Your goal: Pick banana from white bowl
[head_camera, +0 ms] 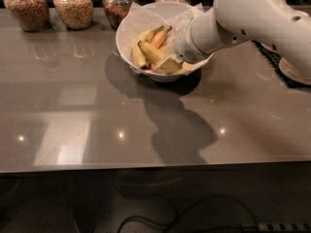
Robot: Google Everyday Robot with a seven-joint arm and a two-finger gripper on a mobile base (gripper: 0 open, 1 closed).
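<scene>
Table [73, 130]: grey, glossy, spotted with light reflections.
Rear edge: four glass jars [73, 6].
White bowl [125, 38]: paper-lined, holding the banana [151, 52] among others.
Gripper [167, 63]: inside the bowl beside the banana; grip state cannot be told.
Below: dark floor, cables [146, 217].

The gripper [167, 63] sits inside the bowl [125, 42], and its arm [233, 18] blocks the right rim. Jars [73, 5] wall off the back, and plates [294, 71] crowd the right edge. The table [73, 110] in front and left of the bowl gives open passage.
</scene>
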